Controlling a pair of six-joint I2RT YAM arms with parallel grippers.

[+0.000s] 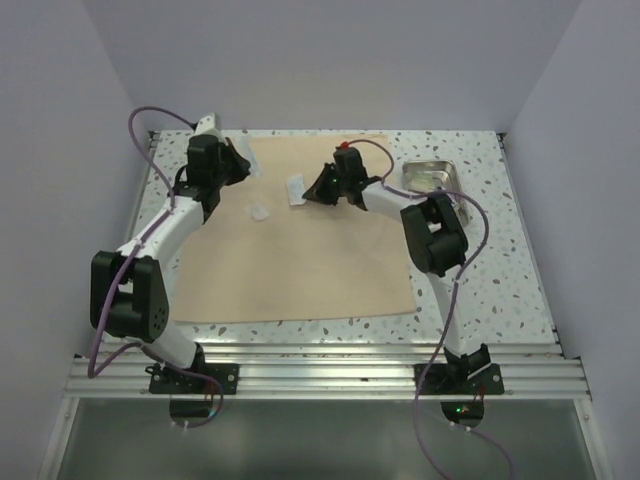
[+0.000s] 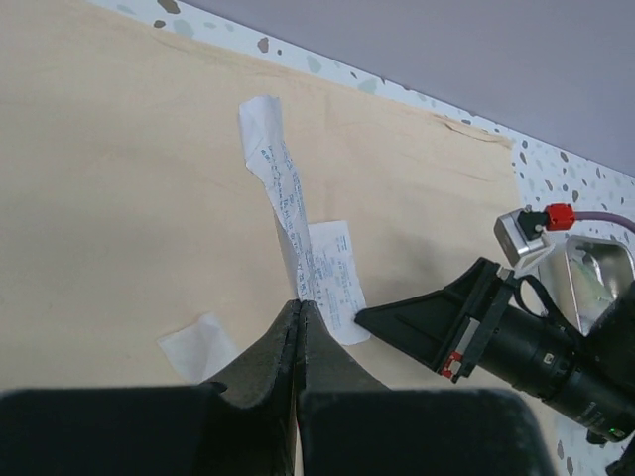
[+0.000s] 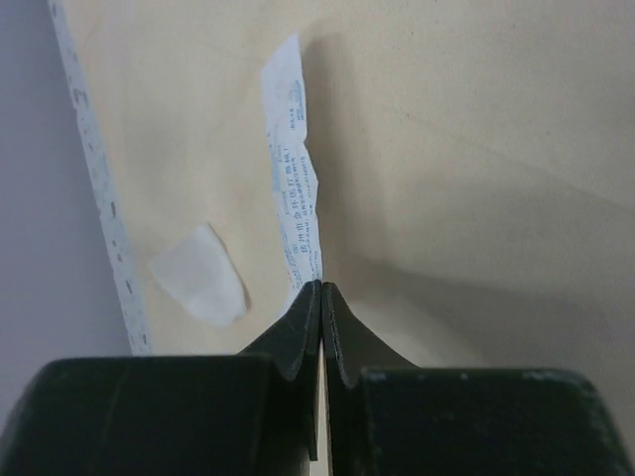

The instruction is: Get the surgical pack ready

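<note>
The tan wrap sheet (image 1: 300, 270) lies spread over the table. My left gripper (image 1: 243, 165) hovers over its back left part, shut (image 2: 299, 302) on a printed white wrapper strip (image 2: 283, 188) that stands up from the jaws. A white gauze packet (image 1: 296, 188) lies on the sheet further right. My right gripper (image 1: 308, 192) is shut (image 3: 321, 286) on that packet's near edge, and the packet's printed face shows. A small white gauze square (image 1: 258, 211) lies loose on the sheet between the two grippers. No instruments are in view.
The small steel tray (image 1: 430, 176) sits on the speckled table at the back right, just off the sheet's corner. Grey walls close in the table on three sides. The right arm's elbow (image 1: 435, 235) hangs over the sheet's right edge.
</note>
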